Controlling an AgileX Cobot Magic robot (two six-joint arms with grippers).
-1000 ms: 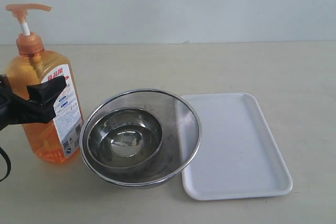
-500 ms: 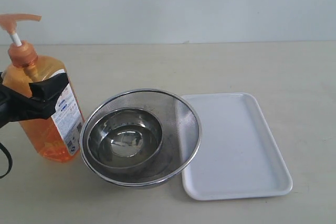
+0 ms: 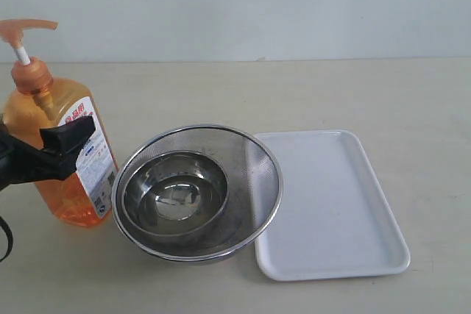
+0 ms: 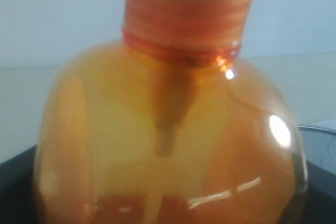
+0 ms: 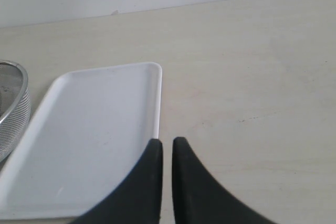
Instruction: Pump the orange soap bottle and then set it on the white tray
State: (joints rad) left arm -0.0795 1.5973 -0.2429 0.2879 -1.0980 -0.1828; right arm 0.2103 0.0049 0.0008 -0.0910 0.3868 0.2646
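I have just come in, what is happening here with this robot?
The left gripper stands around the tall translucent orange soap bottle, which rests on the beige table beside a steel mesh bowl with a smaller steel bowl inside. Whether the jaws clamp it is unclear. The flat rectangular white plastic tray lies bare on the bowls' other side, and the shut right gripper hovers by its edge.

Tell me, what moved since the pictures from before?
The orange soap bottle tipped over a bit: its pump top swung to the left and lower, while its bottom kept its spot. The left fingers, which reach around the bottle's middle, slid a little lower on it. I cannot tell how tightly they squeeze. The steel bowls and the white tray stayed just as they were.
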